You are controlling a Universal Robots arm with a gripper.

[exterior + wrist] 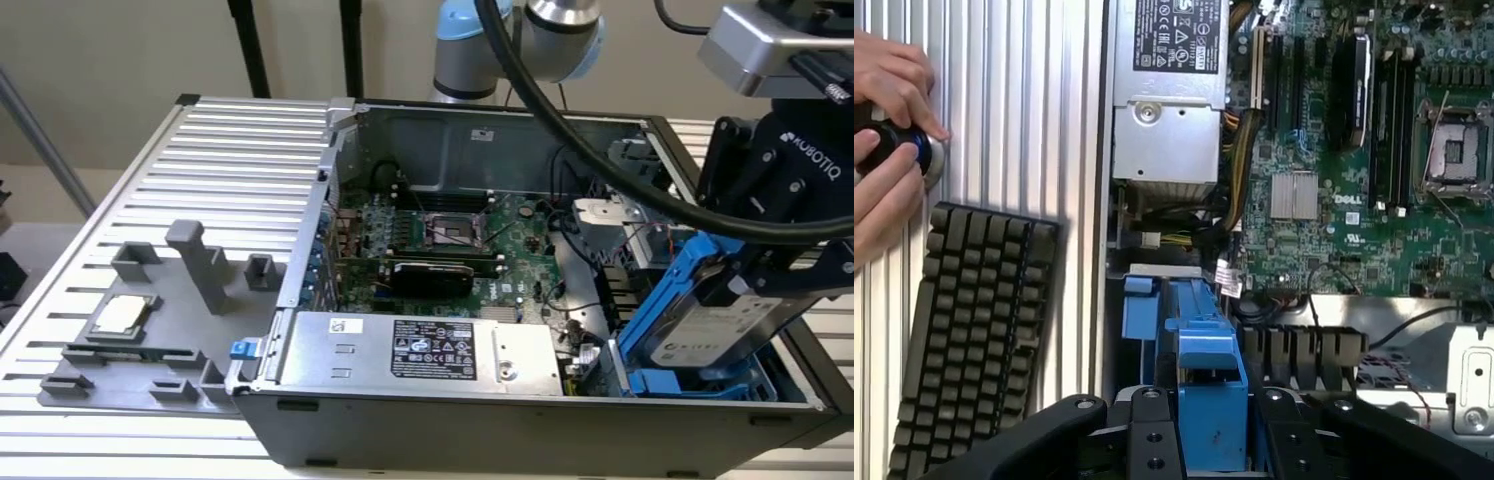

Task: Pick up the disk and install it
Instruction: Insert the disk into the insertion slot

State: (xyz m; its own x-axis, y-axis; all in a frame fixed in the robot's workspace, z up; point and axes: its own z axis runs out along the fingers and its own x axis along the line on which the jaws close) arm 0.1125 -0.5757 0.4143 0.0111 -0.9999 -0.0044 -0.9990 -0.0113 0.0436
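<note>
The disk [710, 328], silver-grey with a white label and blue rails, stands tilted at the exterior view's right end of the open computer case [534, 430]. Its lower end sits in or just above the blue drive bay [694, 386]; I cannot tell which. My gripper [742, 284] comes down from above and is shut on the disk's upper part. In the wrist view the disk's blue rail [1204, 370] runs between my black fingers [1152, 440], and my gripper [1214, 445] is clamped on it.
Inside the case are the motherboard [454, 230] and a silver power supply box [420, 350] with a black label. A grey fixture [147, 340] holding a small square chip [120, 315] lies outside the case. A keyboard [974, 330] and a person's hands [889, 120] lie beside the case.
</note>
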